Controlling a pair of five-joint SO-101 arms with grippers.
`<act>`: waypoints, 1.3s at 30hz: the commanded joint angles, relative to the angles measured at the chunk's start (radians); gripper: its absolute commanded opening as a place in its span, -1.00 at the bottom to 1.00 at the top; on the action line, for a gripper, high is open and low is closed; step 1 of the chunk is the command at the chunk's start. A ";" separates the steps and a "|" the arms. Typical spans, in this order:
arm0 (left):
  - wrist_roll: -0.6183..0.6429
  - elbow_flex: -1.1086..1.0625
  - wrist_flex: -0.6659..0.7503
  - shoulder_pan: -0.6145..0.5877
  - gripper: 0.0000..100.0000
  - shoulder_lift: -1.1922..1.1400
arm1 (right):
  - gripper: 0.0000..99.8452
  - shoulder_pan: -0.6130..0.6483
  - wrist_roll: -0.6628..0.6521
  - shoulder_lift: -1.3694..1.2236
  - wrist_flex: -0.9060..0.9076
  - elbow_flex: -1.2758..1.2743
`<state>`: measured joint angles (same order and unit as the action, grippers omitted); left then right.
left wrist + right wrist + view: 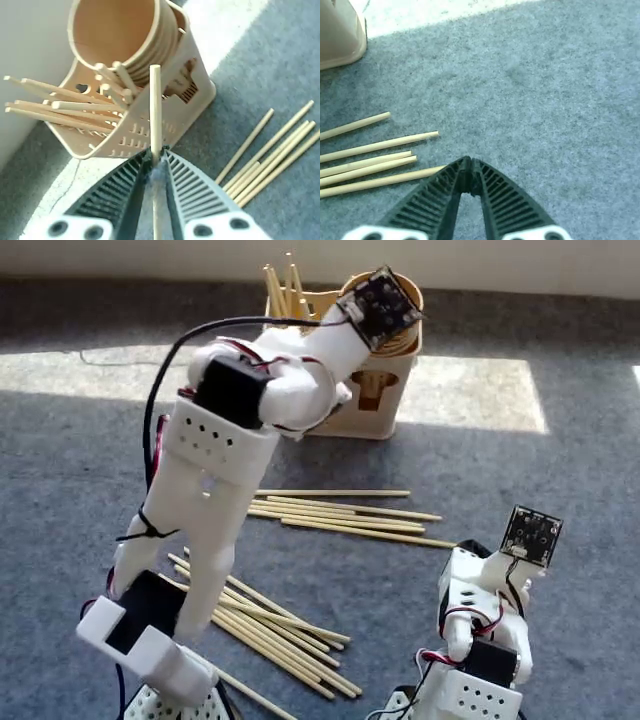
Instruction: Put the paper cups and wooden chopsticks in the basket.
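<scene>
My left gripper point(156, 154) is shut on one wooden chopstick point(155, 110), which stands up just in front of the cream basket point(150, 132). A stack of paper cups point(120, 35) sits in the basket, and several chopsticks point(65, 105) lean out of its other compartment. In the high view the left arm point(270, 390) stretches to the basket point(375, 400) at the back. My right gripper point(468, 164) is shut with nothing in it, low over the carpet beside several loose chopsticks point(370, 165).
Two groups of chopsticks lie on the grey carpet: one row in the middle point(340, 512), and a bigger pile near the left arm's base point(270, 625). The right arm point(490, 620) sits folded at the front right. A basket corner point(340, 35) shows beyond the right gripper.
</scene>
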<state>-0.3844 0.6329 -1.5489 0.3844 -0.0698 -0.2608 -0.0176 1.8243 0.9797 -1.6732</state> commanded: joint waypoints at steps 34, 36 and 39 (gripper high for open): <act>0.568 0.033 0.862 -0.211 -0.99 -0.001 | -0.99 -0.012 0.003 0.012 -0.027 -0.119; 0.568 0.010 0.872 -0.211 -0.99 -0.001 | -0.99 -0.012 0.003 0.012 -0.027 -0.119; 0.568 -0.004 0.876 -0.214 -0.99 -0.001 | -0.99 -0.012 0.003 0.012 -0.027 -0.119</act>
<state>0.1726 0.6314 -0.7066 0.1864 -0.0760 -0.2608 -0.0176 1.8243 0.9797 -1.6732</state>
